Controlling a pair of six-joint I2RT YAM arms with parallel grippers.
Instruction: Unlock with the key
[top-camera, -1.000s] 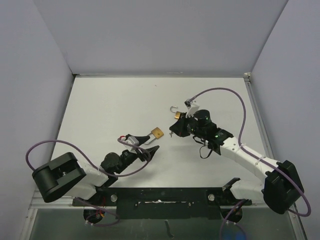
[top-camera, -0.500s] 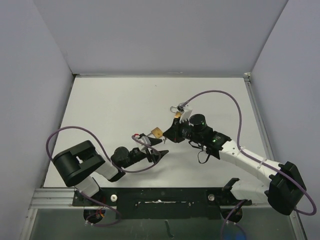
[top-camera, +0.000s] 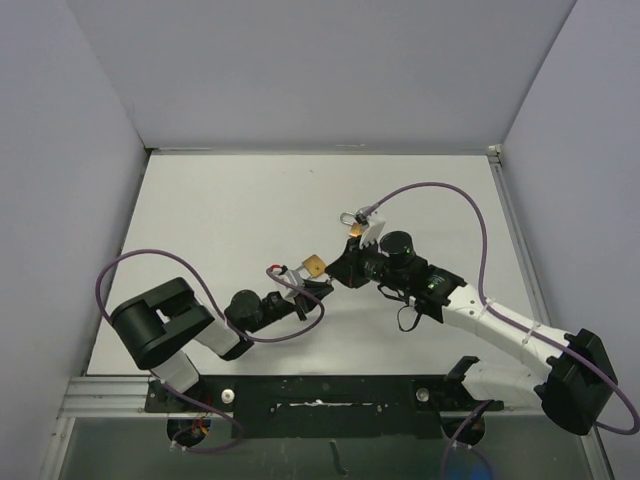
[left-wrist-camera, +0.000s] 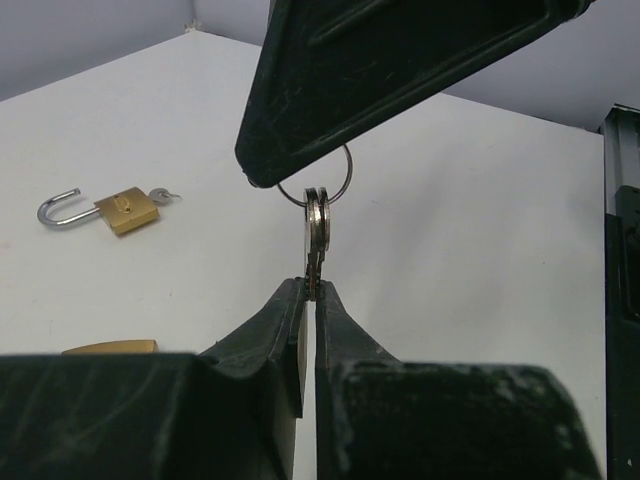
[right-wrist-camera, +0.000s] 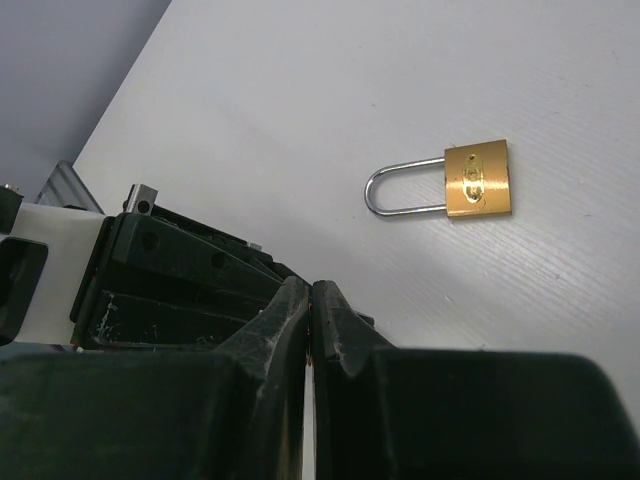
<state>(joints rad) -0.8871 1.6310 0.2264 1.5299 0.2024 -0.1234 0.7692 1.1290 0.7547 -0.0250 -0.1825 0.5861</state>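
In the left wrist view a silver key (left-wrist-camera: 316, 225) hangs from a key ring (left-wrist-camera: 346, 178). My left gripper (left-wrist-camera: 311, 286) is shut on the key's lower end. Above it, the black fingers (left-wrist-camera: 380, 80) of my right gripper pinch the ring. From the top view the two grippers meet tip to tip, left gripper (top-camera: 316, 291) and right gripper (top-camera: 340, 270). A brass padlock (right-wrist-camera: 478, 178) with its shackle closed lies on the table just past my shut right gripper (right-wrist-camera: 311, 290); in the top view this padlock (top-camera: 314, 265) sits beside both tips.
A second brass padlock (left-wrist-camera: 118, 209) lies farther back with its shackle swung open and a small key in it; in the top view this second padlock (top-camera: 351, 221) is near the right arm's purple cable (top-camera: 440, 187). Grey walls bound the white table (top-camera: 220, 215).
My left gripper, open in both earlier frames, has closed on the hanging key. Both arms moved together over the second, the right gripper shifting left toward the left one.
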